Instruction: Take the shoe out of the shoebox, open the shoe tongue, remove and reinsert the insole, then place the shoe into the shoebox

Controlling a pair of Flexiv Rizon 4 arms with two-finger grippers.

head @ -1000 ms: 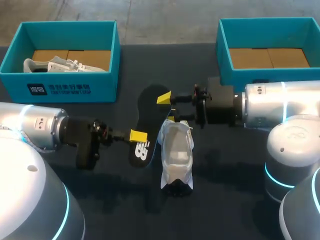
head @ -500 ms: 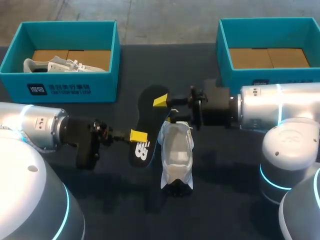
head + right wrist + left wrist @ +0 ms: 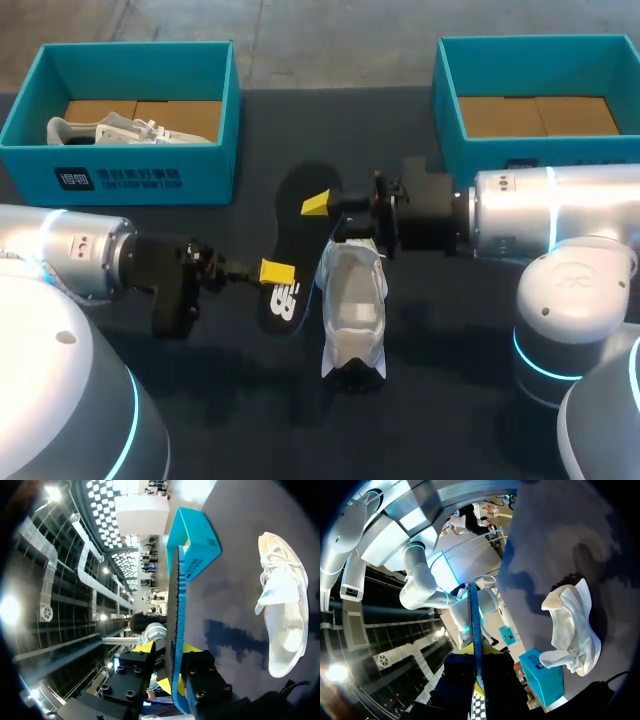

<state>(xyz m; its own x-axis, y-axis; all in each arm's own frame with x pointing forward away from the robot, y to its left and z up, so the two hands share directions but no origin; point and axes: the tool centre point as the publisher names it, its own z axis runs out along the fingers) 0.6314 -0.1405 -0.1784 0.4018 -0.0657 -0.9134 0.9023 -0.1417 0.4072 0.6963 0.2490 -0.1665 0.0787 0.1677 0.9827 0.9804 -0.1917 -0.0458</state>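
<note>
My left gripper (image 3: pixel 277 272) is pinched tight on one end of the black insole (image 3: pixel 300 235). My right gripper (image 3: pixel 322 207) is pinched tight on the other end, so the insole is held between my two arms. The white shoe (image 3: pixel 352 305) sits on the dark table (image 3: pixel 450 330) right beside the insole and out of both boxes. The left shoebox (image 3: pixel 130 180) stands farther back with another shoe (image 3: pixel 110 128) inside it, and the right shoebox (image 3: pixel 590 148) stands behind my right arm.
</note>
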